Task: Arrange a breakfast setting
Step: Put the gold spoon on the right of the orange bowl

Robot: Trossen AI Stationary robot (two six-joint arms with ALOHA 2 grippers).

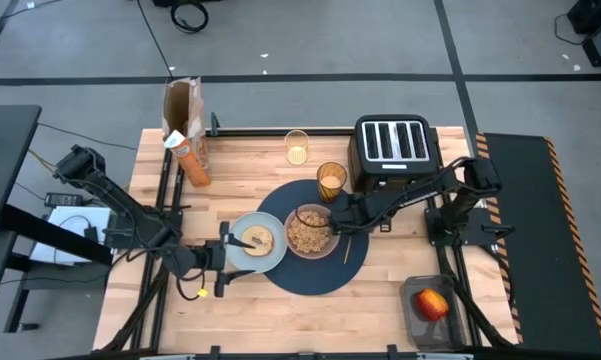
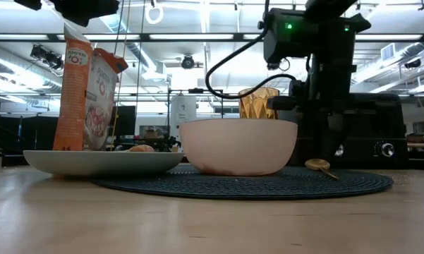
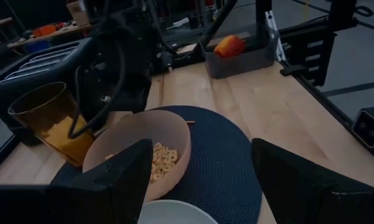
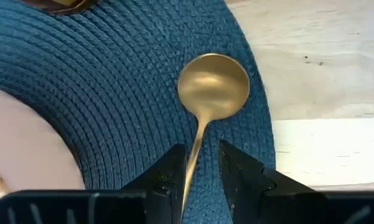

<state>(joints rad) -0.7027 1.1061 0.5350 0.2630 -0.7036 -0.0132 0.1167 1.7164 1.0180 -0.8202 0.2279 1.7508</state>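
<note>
The orange cereal box [image 2: 74,88] by the desk's far-left edge carries lettering near its top, but only what looks like a round "O" can be made out in the low view; no other writing is readable. A second, open brown carton [image 1: 181,103] stands just behind it.

The navy placemat [image 1: 310,262] lies at the middle of the desk [image 1: 380,300]. On it sits the pinkish bowl [image 1: 311,232], with cereal [image 1: 308,230] inside. The pale plate [image 1: 240,252] overlaps the mat's left edge and holds the bagel [image 1: 257,239]. The amber tumbler [image 1: 331,180] stands at the mat's far edge, between the bowl and the black toaster [image 1: 394,148]; a smaller clear glass [image 1: 297,147] stands left of the toaster, near the far edge. The red apple [image 1: 431,302] lies in a grey tray [image 1: 416,318] at the near-right corner, well apart from the mat.

The gold spoon [image 4: 208,99] lies flat on the mat's right part, just beside the bowl, its scoop close to the mat's rim. The right pincer [image 4: 202,168] sits low over the handle, its fingers slightly parted on either side of the handle; whether they press it cannot be told. In the low view this arm blocks part of the toaster.

The left pincer [image 3: 196,180] hangs at the plate's left edge, spread wide and empty.
</note>
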